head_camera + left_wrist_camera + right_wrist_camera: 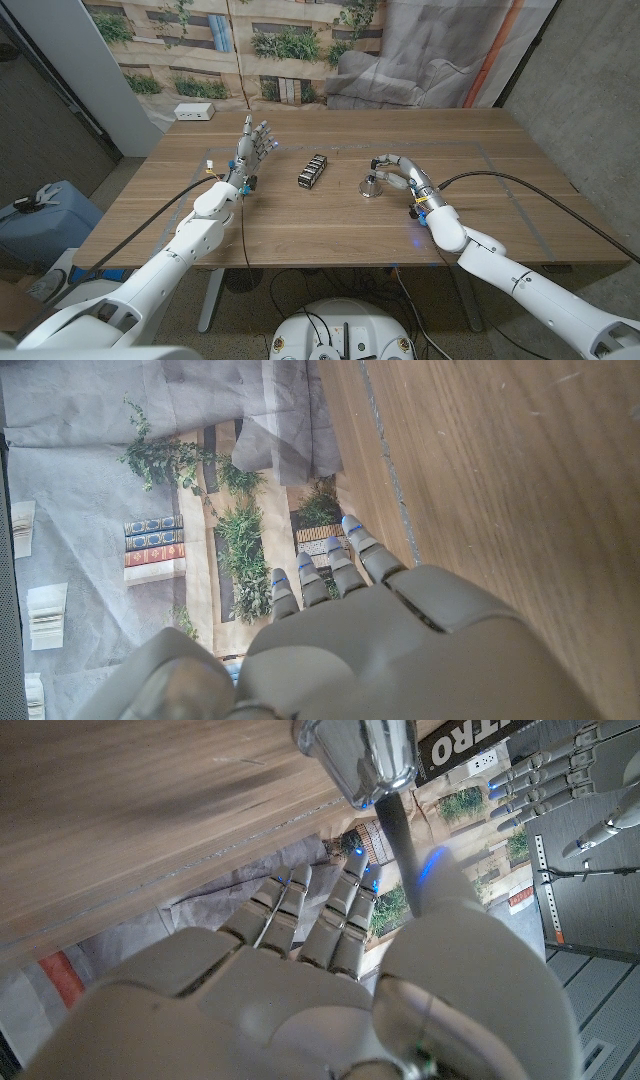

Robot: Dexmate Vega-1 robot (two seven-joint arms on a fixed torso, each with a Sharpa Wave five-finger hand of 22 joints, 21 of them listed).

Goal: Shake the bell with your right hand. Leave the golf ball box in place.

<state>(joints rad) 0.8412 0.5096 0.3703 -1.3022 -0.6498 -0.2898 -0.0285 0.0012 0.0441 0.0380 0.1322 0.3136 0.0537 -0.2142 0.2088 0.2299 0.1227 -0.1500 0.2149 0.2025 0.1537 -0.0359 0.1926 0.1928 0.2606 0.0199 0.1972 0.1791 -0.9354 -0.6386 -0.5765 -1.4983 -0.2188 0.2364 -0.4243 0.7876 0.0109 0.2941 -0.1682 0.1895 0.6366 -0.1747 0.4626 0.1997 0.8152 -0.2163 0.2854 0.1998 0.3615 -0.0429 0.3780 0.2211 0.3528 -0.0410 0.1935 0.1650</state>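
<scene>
wooden table [300, 235], head view: silver bell [370, 187] upright on its flared base, right of centre, dark handle rising from it. right hand [396, 176] just beside and around the handle, fingers curved toward it from the right. right wrist view: chrome bell body [362, 755] against the table surface, dark handle [400, 840] running along the thumb [445, 885] and touching it; remaining fingers [320, 915] extended on the other side of the handle, not closed on it. full grasp not confirmed: cannot tell whether held or merely touched.

golf ball box [313, 171]: dark, oblong, with white balls showing, lying near table centre, left of the bell and apart from it.

left hand [252, 150]: raised on the left side of the table, well apart from the box, fingers straight and spread, holding nothing. left wrist view: fingertips [352, 545] extended past the table edge toward a plant-printed backdrop [180, 510].

white power strip [194, 112] at the far left corner of the table.
</scene>
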